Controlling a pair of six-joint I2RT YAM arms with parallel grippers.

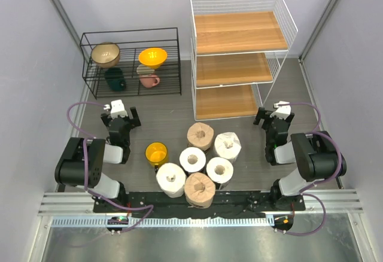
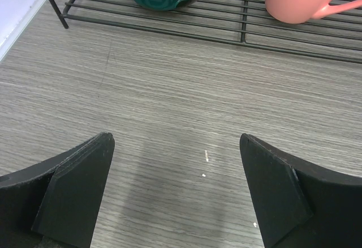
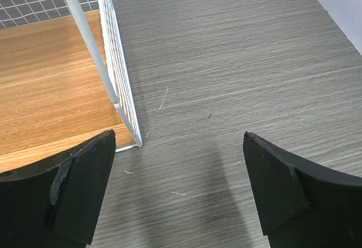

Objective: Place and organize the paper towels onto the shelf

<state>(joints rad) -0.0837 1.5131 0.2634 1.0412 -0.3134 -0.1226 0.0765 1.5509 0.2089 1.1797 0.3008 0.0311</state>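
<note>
Both claws are sitting wide open w/ nothing in them: your L claw (image 2: 175,146) is hanging over bare desk (image 1: 167,109) near the black rack (image 1: 131,64), and your R claw (image 3: 178,140) is hanging just beside the shelf (image 1: 239,32) at its bottom front corner. All six paper towels (image 1: 185,153) are standing on end in a tight cluster on the desk btwn the two arms, cores facing up, w/ the yellow cup (image 1: 157,152) sitting right next to them on the L side. You're probably dealing w/ light, soft, squashy rolls here; the paper should be giving decent grip, but a hard squeeze is likely denting them. They're looking fat vs. the claw opening, so you're prob. better off pinching one wall, one finger down the hollow core and one outside. The beige roll (image 1: 200,135) nearest the shelf is looking like the easiest first pick, since its far side is standing free of the others. The shelf boards are all sitting bare, so nothing is placed yet.
</note>
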